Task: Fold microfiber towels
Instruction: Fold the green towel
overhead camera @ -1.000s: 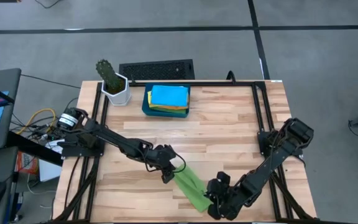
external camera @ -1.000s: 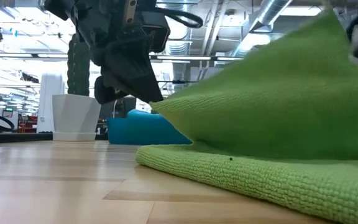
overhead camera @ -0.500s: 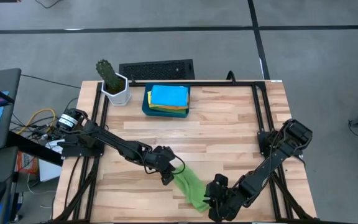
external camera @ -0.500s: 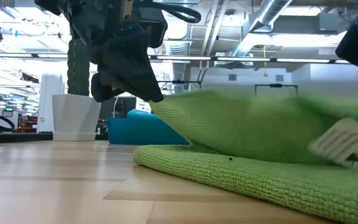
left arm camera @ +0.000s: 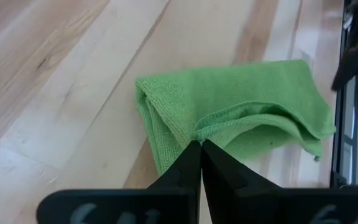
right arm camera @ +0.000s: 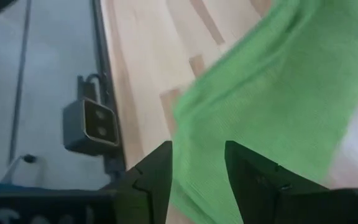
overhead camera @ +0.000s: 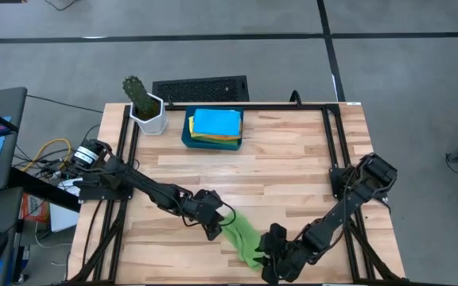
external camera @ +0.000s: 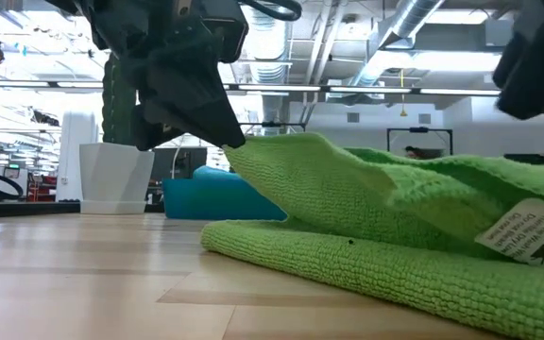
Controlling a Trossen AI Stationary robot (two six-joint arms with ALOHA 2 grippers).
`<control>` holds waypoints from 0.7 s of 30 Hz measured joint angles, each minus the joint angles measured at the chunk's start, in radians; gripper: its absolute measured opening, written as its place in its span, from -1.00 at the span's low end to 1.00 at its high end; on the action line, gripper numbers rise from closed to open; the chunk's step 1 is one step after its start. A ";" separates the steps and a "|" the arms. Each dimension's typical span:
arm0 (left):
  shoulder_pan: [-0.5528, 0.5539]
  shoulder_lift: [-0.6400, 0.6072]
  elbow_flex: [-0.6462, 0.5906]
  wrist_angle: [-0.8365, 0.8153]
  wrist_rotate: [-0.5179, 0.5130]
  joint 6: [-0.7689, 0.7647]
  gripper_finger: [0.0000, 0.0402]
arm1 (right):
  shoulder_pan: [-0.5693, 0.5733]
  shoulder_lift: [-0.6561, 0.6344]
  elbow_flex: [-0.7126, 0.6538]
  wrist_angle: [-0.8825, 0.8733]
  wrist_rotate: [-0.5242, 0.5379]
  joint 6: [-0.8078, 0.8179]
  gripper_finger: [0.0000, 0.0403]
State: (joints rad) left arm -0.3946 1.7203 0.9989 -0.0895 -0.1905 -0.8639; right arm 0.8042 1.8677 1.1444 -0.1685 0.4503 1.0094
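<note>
Cactus pot [overhead camera: 148, 116] and teal tray [overhead camera: 188, 135] stand behind green towel [overhead camera: 243, 239].

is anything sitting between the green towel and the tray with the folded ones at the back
Nothing visible. Bare wooden table lies between the green towel at the near edge and the teal tray at the back. The potted cactus stands beside the tray, off that path. The left gripper is shut on the towel.

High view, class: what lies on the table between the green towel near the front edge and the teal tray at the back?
Nothing: between the green towel and the tray, the high view shows only bare wooden table.
</note>
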 joint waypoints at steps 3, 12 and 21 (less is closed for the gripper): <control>0.000 0.000 0.000 0.010 -0.003 -0.026 -1.00 | -0.014 0.006 0.019 -0.008 0.007 -0.033 -0.15; -0.032 0.002 0.000 0.063 -0.001 0.011 -0.78 | -0.060 0.020 0.103 -0.180 -0.006 -0.094 -0.19; -0.067 0.084 0.000 0.155 0.066 0.005 -0.30 | -0.061 0.019 0.114 -0.184 -0.006 -0.093 -0.19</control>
State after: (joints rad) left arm -0.4617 1.8043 0.9993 0.0657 -0.1250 -0.8588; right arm 0.7437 1.8870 1.2587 -0.3525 0.4441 0.9160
